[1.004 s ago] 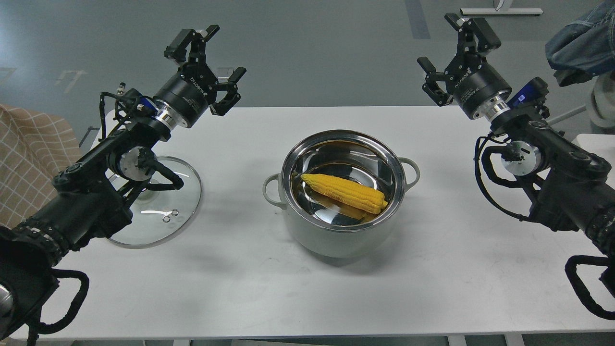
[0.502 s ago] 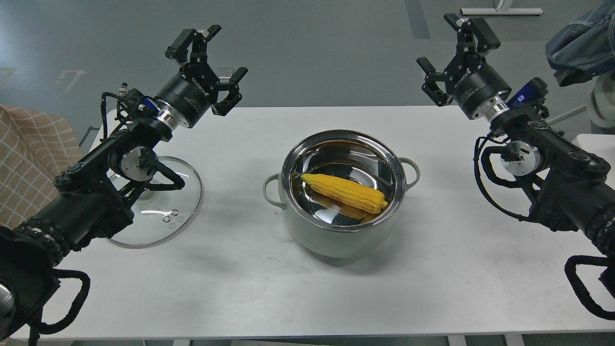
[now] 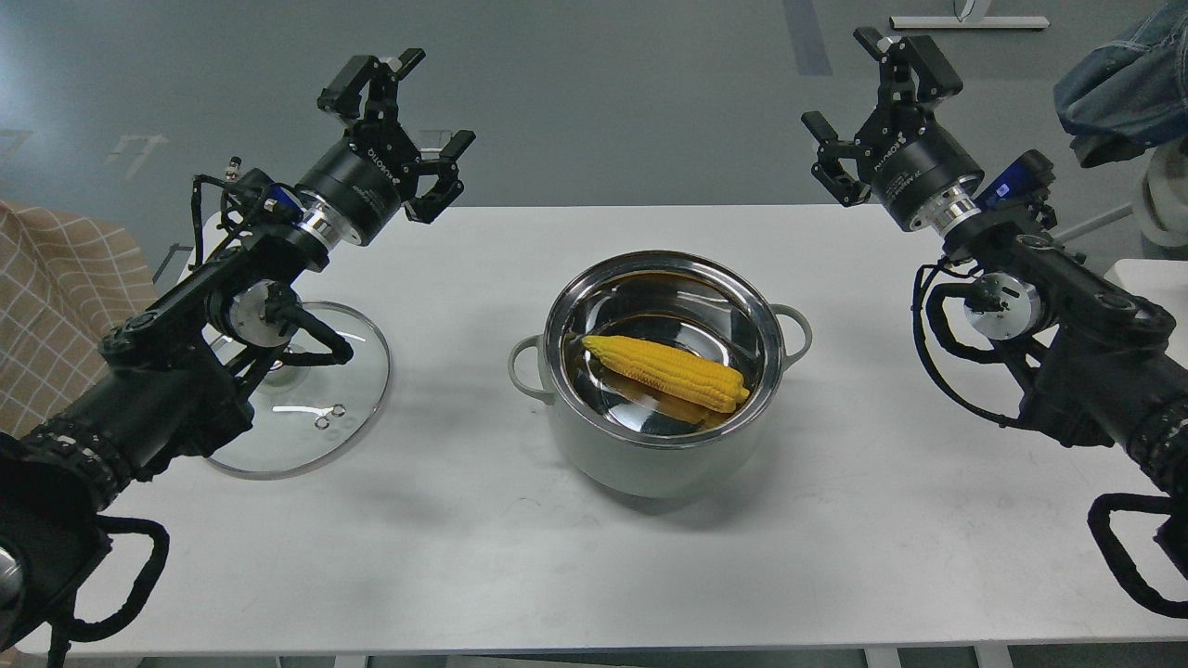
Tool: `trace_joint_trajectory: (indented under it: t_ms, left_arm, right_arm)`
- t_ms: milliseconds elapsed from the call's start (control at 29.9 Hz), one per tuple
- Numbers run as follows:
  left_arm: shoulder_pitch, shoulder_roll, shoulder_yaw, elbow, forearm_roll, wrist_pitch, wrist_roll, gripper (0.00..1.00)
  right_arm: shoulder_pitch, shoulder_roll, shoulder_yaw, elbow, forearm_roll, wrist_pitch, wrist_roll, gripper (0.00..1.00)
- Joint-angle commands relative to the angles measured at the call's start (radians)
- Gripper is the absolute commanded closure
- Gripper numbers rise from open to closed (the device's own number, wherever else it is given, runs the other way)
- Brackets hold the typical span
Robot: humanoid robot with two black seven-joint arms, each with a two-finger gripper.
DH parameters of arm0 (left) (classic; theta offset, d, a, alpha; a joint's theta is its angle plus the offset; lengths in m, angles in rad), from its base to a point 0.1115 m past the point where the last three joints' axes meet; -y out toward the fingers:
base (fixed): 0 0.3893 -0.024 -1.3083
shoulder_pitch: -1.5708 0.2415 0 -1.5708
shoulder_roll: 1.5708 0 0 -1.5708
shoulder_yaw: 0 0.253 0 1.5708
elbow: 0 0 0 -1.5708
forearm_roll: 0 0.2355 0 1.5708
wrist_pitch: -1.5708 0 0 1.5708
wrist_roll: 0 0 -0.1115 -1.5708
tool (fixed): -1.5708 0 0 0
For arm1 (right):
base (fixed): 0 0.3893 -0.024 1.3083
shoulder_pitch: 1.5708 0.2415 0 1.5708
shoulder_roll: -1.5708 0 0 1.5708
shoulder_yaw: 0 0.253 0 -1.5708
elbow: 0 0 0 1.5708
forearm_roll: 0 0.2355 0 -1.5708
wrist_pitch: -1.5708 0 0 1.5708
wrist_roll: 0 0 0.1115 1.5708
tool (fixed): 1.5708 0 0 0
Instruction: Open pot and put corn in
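Both grippers hang spread and empty above the table's far edge: the left gripper [image 3: 406,113] on the left, the right gripper [image 3: 871,96] on the right, each with its 2 fingers set wide apart and nothing between them. Much of the glass lid [image 3: 311,408] is covered by the left arm, so its knob cannot be made out; only the lid's near and right parts show, lying flat on the white table [image 3: 594,566] well left of the pot [image 3: 650,455]. At the right edge a blue denim item [image 3: 1114,88] is cut off. Compared with 0.5 s ago, both arms have shifted only slightly; pot, lid and corn [image 3: 670,372] lie unchanged. Each arm rises from a lower corner, forearm angled up and inward, wrist tilted away from the head. The corn lies slantwise inside the uncovered pot, tapered end to the left.
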Motion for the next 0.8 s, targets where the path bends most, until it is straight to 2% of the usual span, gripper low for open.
trace_joint_trajectory:
  t_ms: [0,100,770]
  left_arm:
    - [-0.001,-0.001,-0.002,0.000,-0.004,0.000,-0.011,0.02]
    - [-0.001,-0.003,-0.001,-0.001,-0.002,0.000,-0.028,0.02]
    - [0.008,-0.011,-0.009,-0.005,0.006,0.000,-0.028,0.02]
  right_arm:
    - [0.000,0.006,0.000,0.000,-0.002,0.000,0.000,0.00]
    - [0.000,0.005,-0.002,0.000,-0.002,0.000,0.000,0.00]
    - [0.000,0.014,0.018,-0.001,-0.003,0.000,0.000,0.00]
